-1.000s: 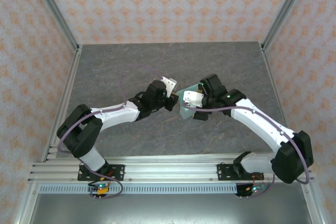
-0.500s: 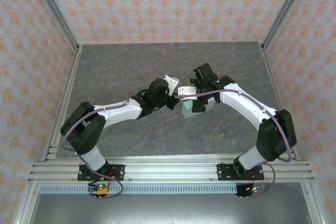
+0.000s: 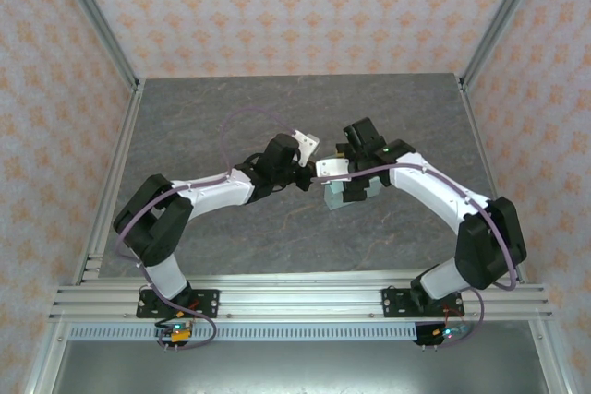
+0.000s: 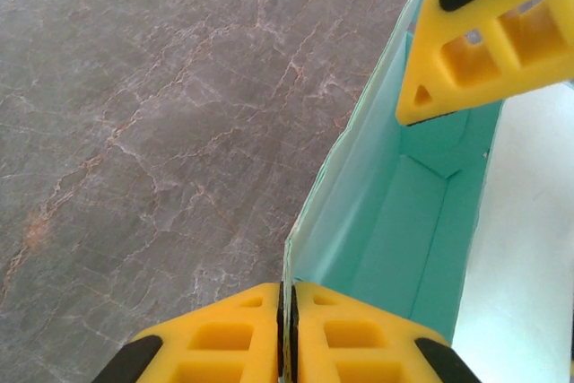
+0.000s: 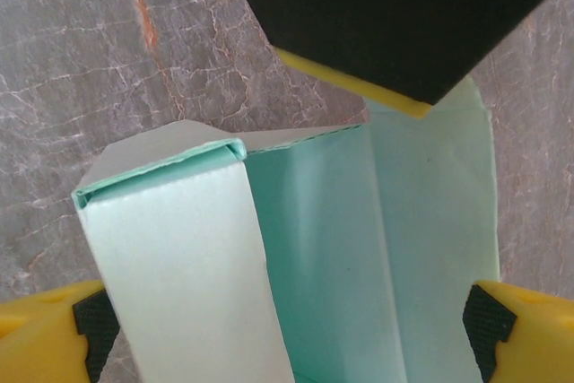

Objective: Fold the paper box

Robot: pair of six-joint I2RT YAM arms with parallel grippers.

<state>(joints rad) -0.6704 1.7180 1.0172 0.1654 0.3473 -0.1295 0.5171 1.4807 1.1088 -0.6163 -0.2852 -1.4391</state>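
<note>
The paper box (image 3: 334, 198) sits partly folded near the middle of the grey table (image 3: 185, 117), just toward 4 o'clock from its centre. The left gripper (image 3: 310, 181) meets it from 9 o'clock. In the left wrist view its yellow fingers (image 4: 224, 343) are pressed together on the top edge of one upright wall of the box (image 4: 404, 221). The right gripper (image 3: 355, 189) is over the box from 1 o'clock. Its fingers (image 5: 45, 334) stand wide apart with the mint card (image 5: 314, 248) between them. Whether the pads press the card cannot be told, perhaps only brushing it. A folded flap (image 5: 179, 248) stands at 9 o'clock inside the box.
</note>
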